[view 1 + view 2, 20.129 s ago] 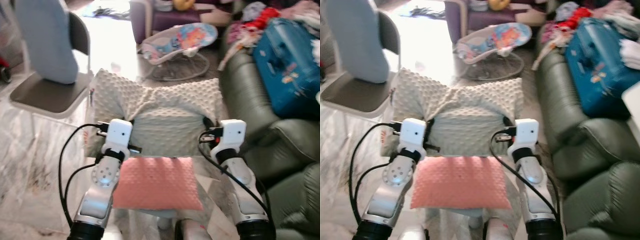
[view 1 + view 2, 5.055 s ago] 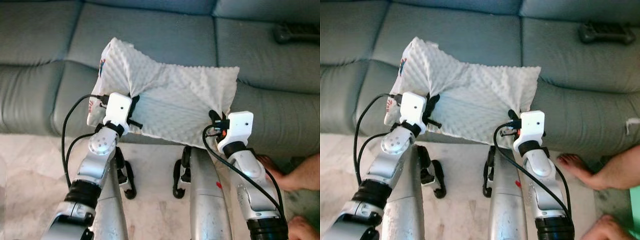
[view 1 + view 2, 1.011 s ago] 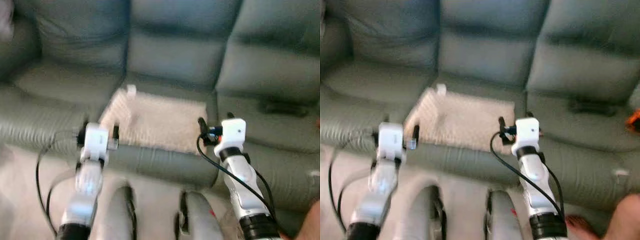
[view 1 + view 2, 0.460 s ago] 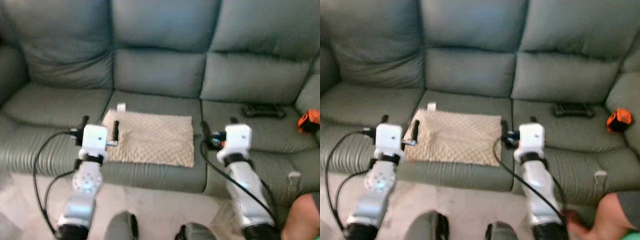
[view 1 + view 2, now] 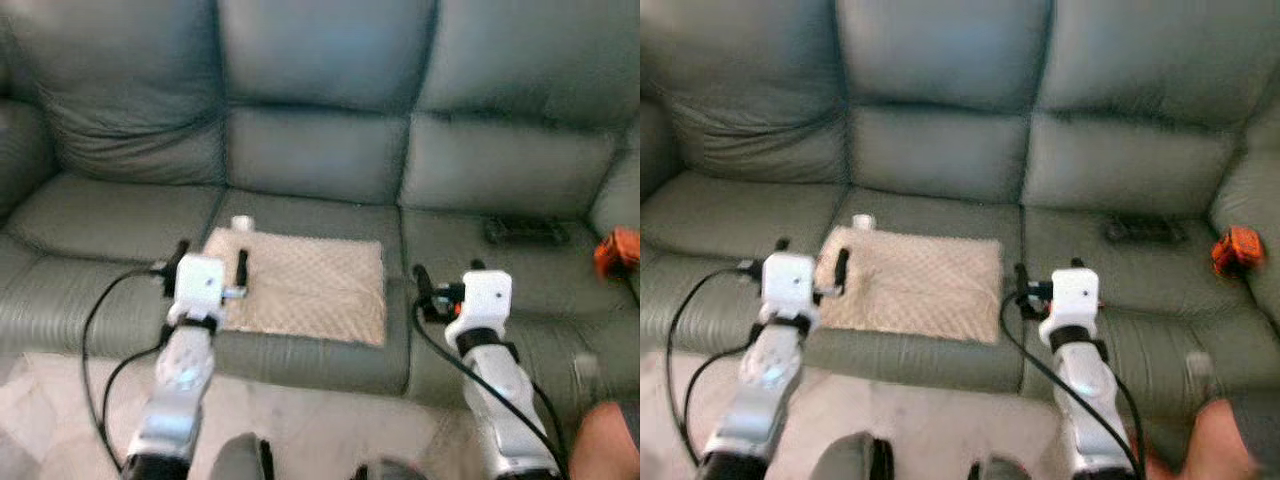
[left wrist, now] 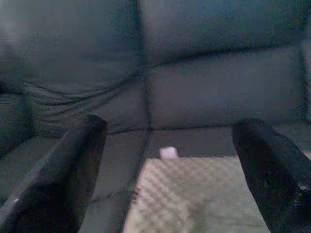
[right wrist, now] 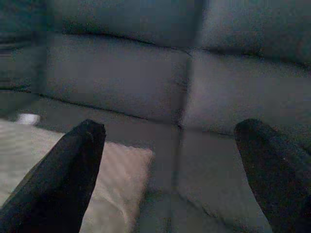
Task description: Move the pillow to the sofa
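Fabric: dimpled pillow [image 5: 300,285] on sofa [image 5: 320,130] looks soft, light (corners grip best).
Left gripper [image 5: 208,263]: fingers apart, empty.
Right gripper [image 5: 447,286]: fingers apart, empty.

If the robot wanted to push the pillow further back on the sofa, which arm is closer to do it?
Probably the left. The left gripper is open at the near left corner of the pillow, which lies flat on the sofa. The right gripper, also open, sits past the pillow's right edge, apart from it.

Bare sofa seat [image 5: 110,215] beside pillow [image 5: 305,285]
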